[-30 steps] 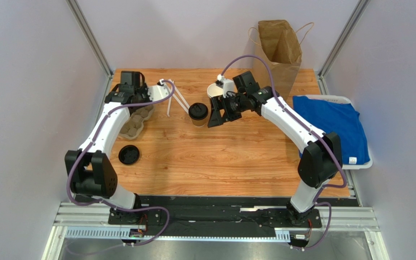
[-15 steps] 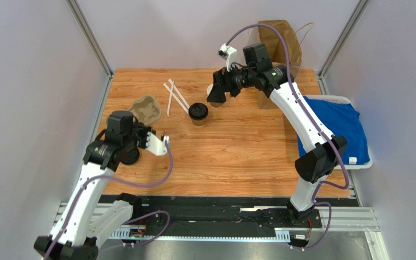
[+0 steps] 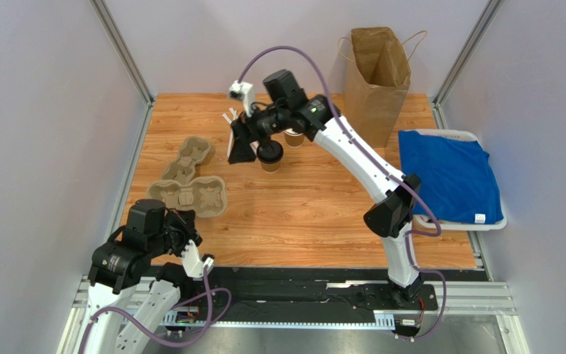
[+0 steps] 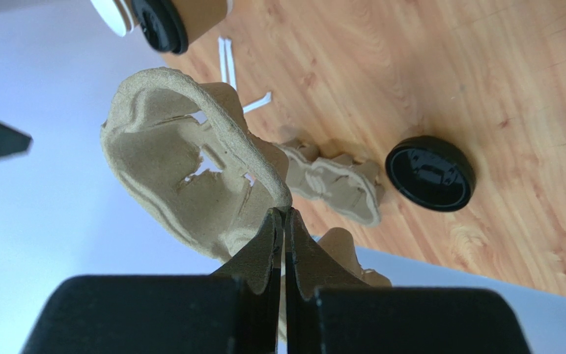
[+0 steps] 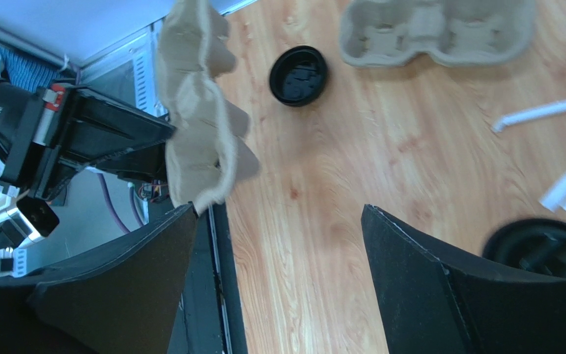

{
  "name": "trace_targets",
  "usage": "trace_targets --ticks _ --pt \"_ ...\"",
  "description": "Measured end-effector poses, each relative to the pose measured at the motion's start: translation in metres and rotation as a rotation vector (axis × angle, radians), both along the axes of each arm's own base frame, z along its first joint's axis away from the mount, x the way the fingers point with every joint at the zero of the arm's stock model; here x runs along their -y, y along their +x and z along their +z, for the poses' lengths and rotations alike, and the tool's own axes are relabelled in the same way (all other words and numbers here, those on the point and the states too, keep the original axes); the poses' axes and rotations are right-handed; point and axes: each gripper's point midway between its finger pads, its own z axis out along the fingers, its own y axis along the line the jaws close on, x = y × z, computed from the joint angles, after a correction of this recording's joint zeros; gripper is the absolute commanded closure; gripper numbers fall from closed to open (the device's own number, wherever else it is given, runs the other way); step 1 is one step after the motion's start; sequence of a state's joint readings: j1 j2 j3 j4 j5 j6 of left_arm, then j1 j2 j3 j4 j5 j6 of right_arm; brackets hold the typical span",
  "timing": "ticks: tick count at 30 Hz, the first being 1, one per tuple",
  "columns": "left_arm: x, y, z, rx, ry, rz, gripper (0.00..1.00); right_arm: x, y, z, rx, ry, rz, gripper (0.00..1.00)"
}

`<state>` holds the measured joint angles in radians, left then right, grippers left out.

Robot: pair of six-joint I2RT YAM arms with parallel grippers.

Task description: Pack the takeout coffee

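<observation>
A wooden table (image 3: 315, 214) walled in by pale grey panels, seen from above. The takeout coffee (image 3: 269, 153) — a small brown cup under a black lid — stands upright toward the back of the table. It is well apart from the brown paper bag (image 3: 378, 70), which stands open at the far right corner.

The right gripper (image 3: 253, 145) hangs just beside the coffee on its left, jaws spread wide with nothing between them. Its wrist camera shows the black lid past the outer side of one finger (image 5: 426, 280), not in the gap. Just behind the coffee, partly hidden by the arm, is an open cup (image 3: 293, 137) without a lid. White straws (image 3: 230, 118) lie on the wood nearby.

The left gripper (image 4: 282, 221), low at the near left corner, is pinched tight on the rim of a moulded pulp cup carrier (image 4: 182, 162). It holds the carrier clear of the table (tilted on edge in the wrist view). A second carrier (image 3: 188, 157) lies flat on the wood further back, and a loose black lid (image 4: 430, 173) lies near it.

On the right, a folded blue cloth (image 3: 448, 173) rests on a white tray (image 3: 452, 133).
</observation>
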<state>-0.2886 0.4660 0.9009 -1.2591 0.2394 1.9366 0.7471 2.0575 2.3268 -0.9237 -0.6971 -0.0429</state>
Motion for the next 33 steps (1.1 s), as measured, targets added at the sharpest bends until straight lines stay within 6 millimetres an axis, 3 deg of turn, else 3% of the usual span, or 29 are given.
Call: trace_targets --ticks 3,8,18,21,24,26,27,29,30,31,33 --pt "0.002 -0.008 -0.007 -0.041 0.001 -0.024 1.0 -0.027 -0.032 -0.006 0.035 -0.015 0.08 0.13" --pt "0.006 -0.013 -0.015 -0.073 -0.005 -0.05 1.0 -0.051 -0.069 -0.022 0.115 -0.049 0.188 0.19" --pt "0.009 -0.017 -0.019 -0.092 -0.015 -0.067 1.0 -0.061 -0.067 -0.06 0.146 -0.121 0.228 0.26" --pt "0.01 -0.017 -0.019 -0.091 -0.017 -0.068 1.0 -0.063 -0.066 -0.071 0.144 -0.141 0.235 0.34" --pt "0.01 -0.017 -0.019 -0.087 -0.019 -0.069 1.0 -0.065 -0.069 -0.079 0.142 -0.156 0.25 0.46" --pt "0.01 -0.018 -0.02 -0.088 -0.019 -0.069 1.0 -0.065 -0.071 -0.082 0.145 -0.16 0.261 0.61" --pt "0.01 -0.018 -0.021 -0.089 -0.018 -0.069 1.0 -0.066 -0.073 -0.084 0.148 -0.163 0.268 0.78" --pt "0.009 -0.019 -0.022 -0.089 -0.018 -0.069 1.0 -0.066 -0.076 -0.086 0.152 -0.168 0.281 0.95" --pt "0.009 -0.019 -0.023 -0.09 -0.017 -0.068 0.93 -0.066 -0.077 -0.088 0.147 -0.172 0.282 1.0" --pt "0.009 -0.02 -0.023 -0.086 -0.017 -0.069 0.68 -0.066 -0.079 -0.089 0.136 -0.173 0.284 1.0" --pt "0.008 -0.019 -0.022 -0.066 -0.014 -0.068 0.55 -0.065 -0.079 -0.089 0.137 -0.177 0.283 1.0"
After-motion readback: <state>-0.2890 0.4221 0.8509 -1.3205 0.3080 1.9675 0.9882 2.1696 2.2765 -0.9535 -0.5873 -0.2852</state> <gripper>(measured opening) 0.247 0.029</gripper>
